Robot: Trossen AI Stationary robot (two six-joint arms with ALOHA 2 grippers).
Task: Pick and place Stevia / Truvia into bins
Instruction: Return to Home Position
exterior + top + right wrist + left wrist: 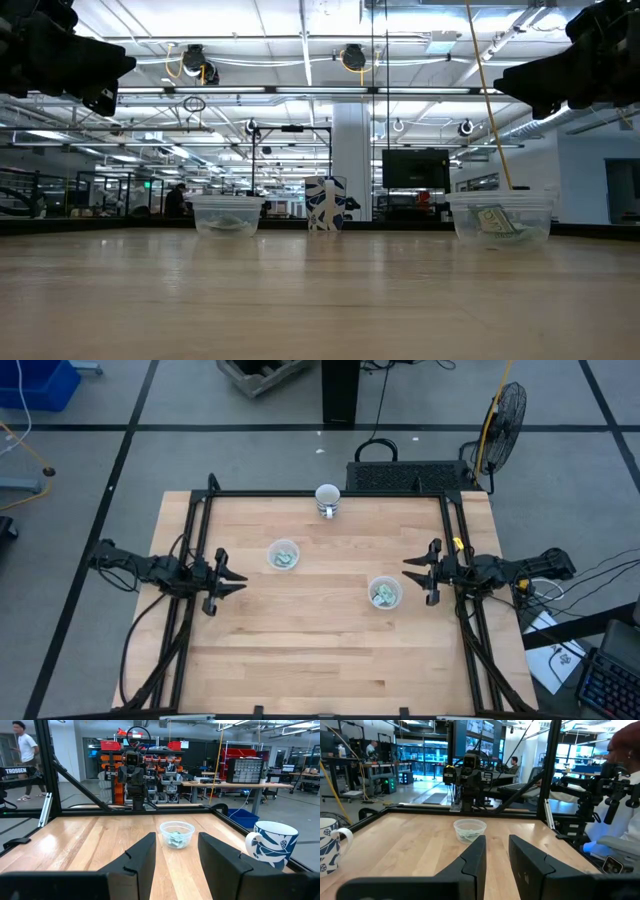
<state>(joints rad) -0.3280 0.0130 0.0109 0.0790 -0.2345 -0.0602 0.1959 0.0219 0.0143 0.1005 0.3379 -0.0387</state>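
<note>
At opposite side edges of the wooden table [320,650], the left gripper [242,581] and right gripper [407,568] hover with fingers parted, holding nothing. A patterned mug [327,498] stands at the far edge. Between the grippers, the left cup [283,555] and right cup [384,593] each hold green-and-white sachets [382,596].

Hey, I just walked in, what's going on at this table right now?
Nothing is being handled at the moment. The left gripper and right gripper hover open and empty at opposite sides of the table, facing each other. The green and white sachets lie inside two clear cups, the left cup and the right cup. I see none loose on the wood. A patterned mug stands at the far edge.
</note>
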